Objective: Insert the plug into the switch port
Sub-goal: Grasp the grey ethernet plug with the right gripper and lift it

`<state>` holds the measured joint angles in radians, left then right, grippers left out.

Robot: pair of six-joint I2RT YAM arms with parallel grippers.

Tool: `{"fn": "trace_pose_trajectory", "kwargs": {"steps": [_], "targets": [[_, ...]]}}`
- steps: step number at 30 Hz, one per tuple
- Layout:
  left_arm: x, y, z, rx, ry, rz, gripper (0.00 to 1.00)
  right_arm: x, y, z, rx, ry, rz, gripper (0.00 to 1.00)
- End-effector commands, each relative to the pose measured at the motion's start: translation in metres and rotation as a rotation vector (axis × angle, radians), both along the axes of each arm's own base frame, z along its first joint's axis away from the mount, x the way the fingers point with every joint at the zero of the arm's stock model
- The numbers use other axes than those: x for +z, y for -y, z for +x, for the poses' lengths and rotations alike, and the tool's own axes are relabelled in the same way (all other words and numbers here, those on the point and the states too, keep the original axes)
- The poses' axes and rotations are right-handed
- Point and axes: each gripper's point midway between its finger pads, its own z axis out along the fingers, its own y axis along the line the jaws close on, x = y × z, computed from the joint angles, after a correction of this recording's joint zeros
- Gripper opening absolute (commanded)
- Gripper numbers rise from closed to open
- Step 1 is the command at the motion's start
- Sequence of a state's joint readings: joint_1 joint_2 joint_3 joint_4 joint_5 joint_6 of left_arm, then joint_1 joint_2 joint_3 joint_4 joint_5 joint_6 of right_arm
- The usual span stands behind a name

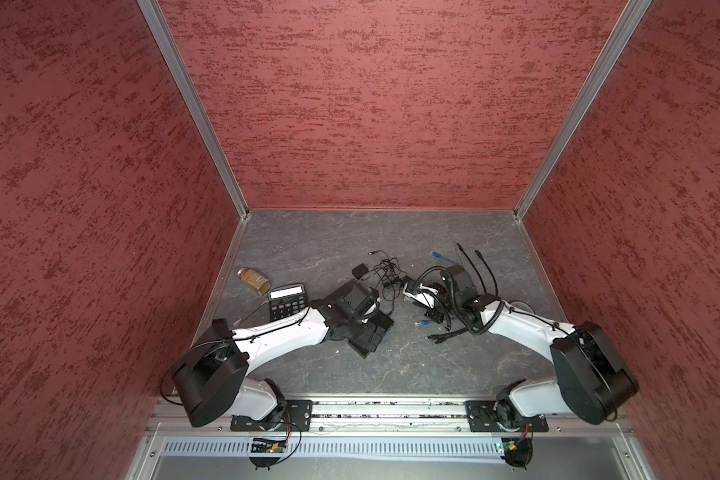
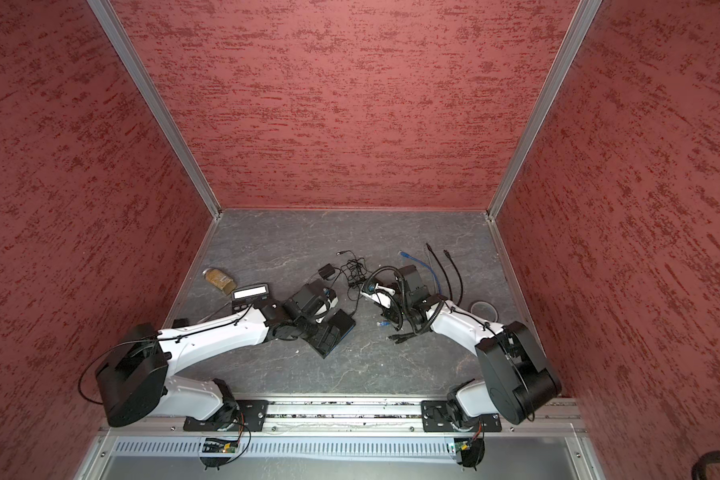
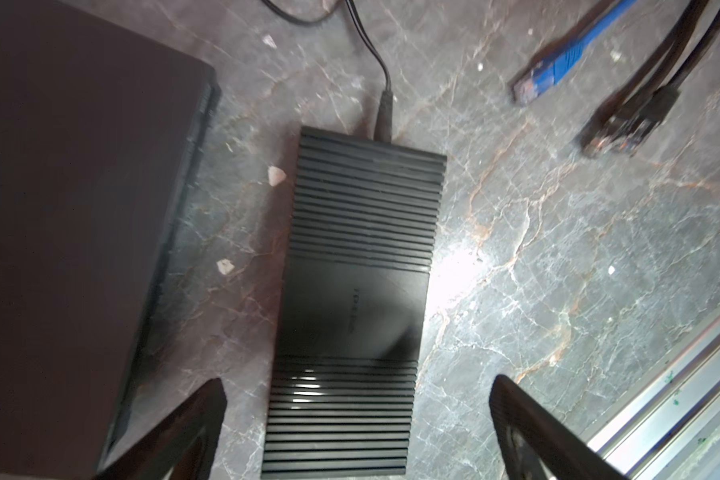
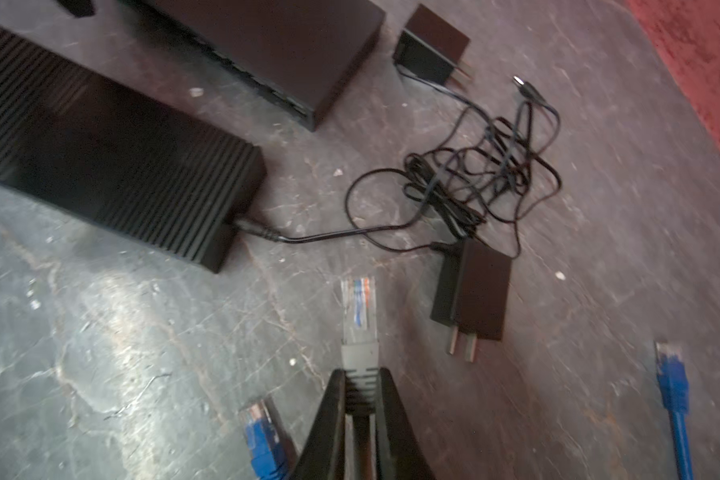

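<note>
Honestly, the grip is my first worry. The right pincer is clenched on the grey boot behind the clear plug, not on the plug body. The whole connector sticks out past the tips, so if the nose catches a port edge I'd expect it to pivot or slide back.

The plug hangs over the worktop, apart from the ribbed black switch and just beside a black adapter. I can't tell from the right wrist view which way the latch tab faces. If it's wrong, the plug jams instead of clicking.

The left pincer is released, jaws wide, straddling the switch from above and gripping nothing. Push a plug in now and the box probably just skates away.

The switch's power lead runs close to the approach path. A blue plug lies right by the pincer, so both are snag risks.

There's also a smooth black box near the switch with what looks like a port row along its edge. I can't see the ribbed one's ports at all, so picking the wrong target is possible.
</note>
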<state>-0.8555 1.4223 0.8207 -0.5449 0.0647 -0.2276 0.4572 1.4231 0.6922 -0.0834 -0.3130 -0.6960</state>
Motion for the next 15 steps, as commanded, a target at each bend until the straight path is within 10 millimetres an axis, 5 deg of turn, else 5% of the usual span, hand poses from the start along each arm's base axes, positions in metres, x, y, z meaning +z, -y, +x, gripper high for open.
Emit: {"fn": "trace_pose_trajectory", "kwargs": {"steps": [1,15], "targets": [[-0.01,0.001,-0.008,-0.026,-0.028,0.073,1.0,0.013,0.014,0.029,-0.16,0.027,0.025,0.04],[-0.044,-0.002,0.022,0.073,-0.045,0.197,1.0,0.024,0.017,0.03,-0.211,0.024,0.11,0.05]]}}
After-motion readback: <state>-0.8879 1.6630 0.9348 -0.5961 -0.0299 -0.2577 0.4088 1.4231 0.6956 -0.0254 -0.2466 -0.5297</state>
